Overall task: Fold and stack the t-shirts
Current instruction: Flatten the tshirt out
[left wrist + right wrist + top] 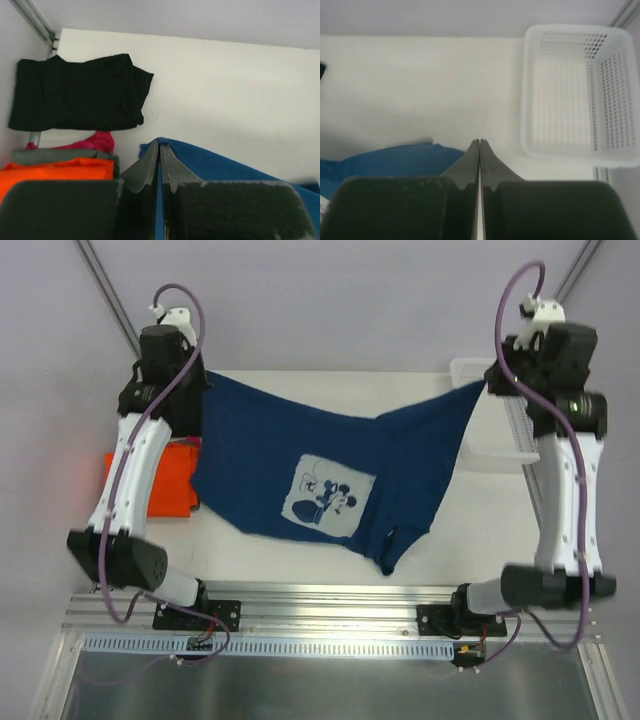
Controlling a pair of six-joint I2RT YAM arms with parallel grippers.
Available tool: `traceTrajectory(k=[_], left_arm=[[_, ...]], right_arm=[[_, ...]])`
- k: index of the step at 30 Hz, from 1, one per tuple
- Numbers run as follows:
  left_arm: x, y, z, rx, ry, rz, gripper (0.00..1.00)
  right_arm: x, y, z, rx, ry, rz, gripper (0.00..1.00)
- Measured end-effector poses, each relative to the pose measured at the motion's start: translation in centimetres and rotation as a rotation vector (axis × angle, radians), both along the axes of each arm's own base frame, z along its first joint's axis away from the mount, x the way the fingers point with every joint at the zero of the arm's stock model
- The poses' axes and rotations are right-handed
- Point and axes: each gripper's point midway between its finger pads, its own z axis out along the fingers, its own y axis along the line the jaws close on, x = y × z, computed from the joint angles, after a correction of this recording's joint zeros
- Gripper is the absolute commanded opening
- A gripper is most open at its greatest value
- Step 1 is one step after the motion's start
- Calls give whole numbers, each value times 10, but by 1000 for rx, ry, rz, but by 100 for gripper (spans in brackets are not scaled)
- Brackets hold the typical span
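The navy blue t-shirt, with a white cartoon print, hangs spread above the table between both arms, its lower part sagging toward the near edge. My left gripper is shut on its left corner; blue cloth shows between and beside the closed jaws. My right gripper is shut on the right corner, and in the right wrist view the jaws stand closed with blue cloth to their left. The orange t-shirt lies folded at the left. The black t-shirt lies folded at the far left.
A white lattice basket stands at the back right of the table. A pink cloth and a grey-green folded layer lie under the orange t-shirt. Frame posts stand at both back corners.
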Motion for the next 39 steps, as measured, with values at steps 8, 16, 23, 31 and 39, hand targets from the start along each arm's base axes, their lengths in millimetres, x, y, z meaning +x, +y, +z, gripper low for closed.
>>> traceTrajectory(k=[8,16,23,31,39], left_arm=[[168,-6,-27,63,46,-59,0],[143,-14,11,101,-40,-104,0],[0,-31,22,98,-40,-195,0],[-146,-44,109,137,-397,-336,0],[-121,-35,129,256,-463,-280,0]], right_arm=[[209,-92,32,22,-147,-181,1],[166,-80,-61,112,92,-194,0],[25,-41,16,126,-66,-109,0],[-184,-3,133,-21,-560,-37,0],[-176,-15,161,-88,-623,-79,1]])
